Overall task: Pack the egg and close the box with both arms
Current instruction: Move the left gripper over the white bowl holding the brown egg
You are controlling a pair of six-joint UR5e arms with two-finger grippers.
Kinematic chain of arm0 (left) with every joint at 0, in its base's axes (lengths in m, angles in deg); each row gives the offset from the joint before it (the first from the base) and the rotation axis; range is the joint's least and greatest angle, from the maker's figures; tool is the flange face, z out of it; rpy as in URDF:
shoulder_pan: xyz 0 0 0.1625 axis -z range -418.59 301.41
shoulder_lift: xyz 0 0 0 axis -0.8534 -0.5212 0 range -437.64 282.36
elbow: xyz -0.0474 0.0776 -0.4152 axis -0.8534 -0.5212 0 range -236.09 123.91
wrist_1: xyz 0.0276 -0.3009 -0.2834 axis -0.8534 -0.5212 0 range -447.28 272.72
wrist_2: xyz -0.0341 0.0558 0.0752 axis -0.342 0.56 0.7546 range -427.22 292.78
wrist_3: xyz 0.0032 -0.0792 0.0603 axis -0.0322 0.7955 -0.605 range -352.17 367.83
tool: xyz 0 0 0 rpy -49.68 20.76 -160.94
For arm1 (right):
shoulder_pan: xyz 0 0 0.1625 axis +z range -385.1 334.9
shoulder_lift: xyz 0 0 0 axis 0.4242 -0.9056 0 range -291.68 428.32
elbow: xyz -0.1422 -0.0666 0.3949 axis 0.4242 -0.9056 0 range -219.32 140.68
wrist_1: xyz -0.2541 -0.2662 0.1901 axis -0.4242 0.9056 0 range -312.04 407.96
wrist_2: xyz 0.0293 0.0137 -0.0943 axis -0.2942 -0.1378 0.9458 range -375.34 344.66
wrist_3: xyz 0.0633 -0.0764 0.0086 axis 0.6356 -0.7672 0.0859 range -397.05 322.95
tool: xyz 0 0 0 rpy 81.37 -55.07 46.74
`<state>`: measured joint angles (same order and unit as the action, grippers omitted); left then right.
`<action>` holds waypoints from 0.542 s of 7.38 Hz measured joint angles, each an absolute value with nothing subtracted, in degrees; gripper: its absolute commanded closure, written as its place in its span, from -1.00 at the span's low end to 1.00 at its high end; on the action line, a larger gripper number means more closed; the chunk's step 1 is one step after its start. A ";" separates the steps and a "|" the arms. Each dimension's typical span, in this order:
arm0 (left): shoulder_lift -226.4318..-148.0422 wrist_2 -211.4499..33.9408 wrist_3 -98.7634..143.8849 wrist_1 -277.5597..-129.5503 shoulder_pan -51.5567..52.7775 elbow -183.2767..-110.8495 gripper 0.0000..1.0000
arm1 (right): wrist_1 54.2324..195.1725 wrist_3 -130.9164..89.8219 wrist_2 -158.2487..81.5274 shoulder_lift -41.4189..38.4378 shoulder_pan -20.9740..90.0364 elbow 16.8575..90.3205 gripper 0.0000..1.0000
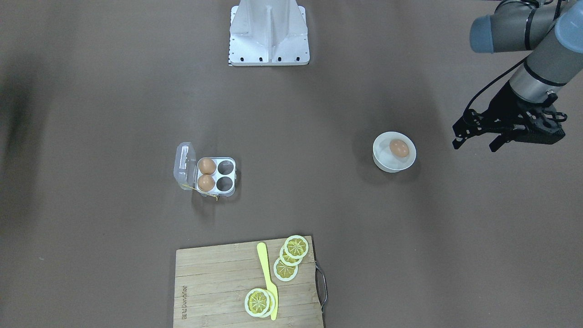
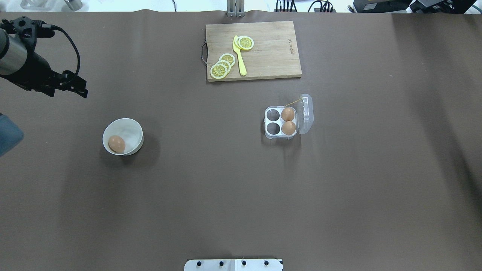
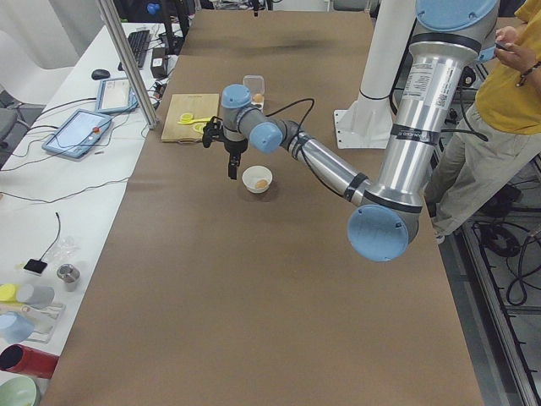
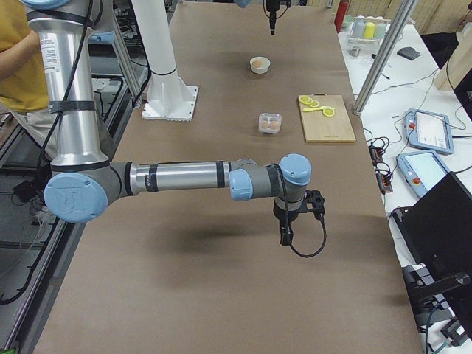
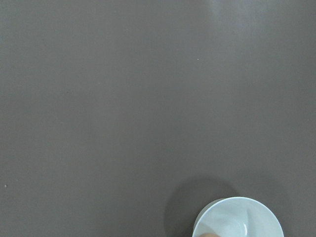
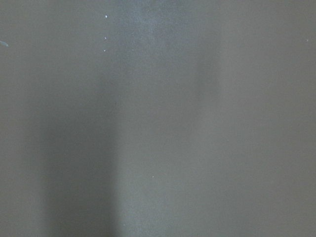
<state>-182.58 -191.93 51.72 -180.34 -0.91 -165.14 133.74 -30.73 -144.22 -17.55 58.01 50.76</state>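
The egg (image 1: 399,148) is brown and lies in a white bowl (image 1: 380,159); it also shows in the overhead view (image 2: 116,143). The box (image 1: 217,175) is a clear four-cell carton with its lid (image 1: 184,165) open. It holds two brown eggs (image 2: 288,121) on the lid side, and the two other cells are empty. My left gripper (image 1: 473,146) is open and empty, held above the table beside the bowl, apart from it. My right gripper (image 4: 285,237) shows only in the exterior right view, far from the box; it is open.
A wooden cutting board (image 2: 271,56) with lemon slices (image 2: 222,66) and a yellow knife (image 2: 240,56) lies at the table's far edge beyond the box. The white stand (image 1: 268,34) is at the robot's base. A person (image 3: 507,101) stands beside the robot.
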 measured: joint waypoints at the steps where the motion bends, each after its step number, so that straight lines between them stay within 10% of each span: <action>1: -183.74 -191.53 51.84 -178.44 -1.92 -165.15 -0.93 | 133.74 -30.68 -144.22 -17.55 57.99 50.74 -1.00; 4: -185.39 -189.96 55.93 -179.11 -5.75 -163.79 -0.93 | 133.74 -30.66 -144.21 -17.55 57.92 50.72 -1.00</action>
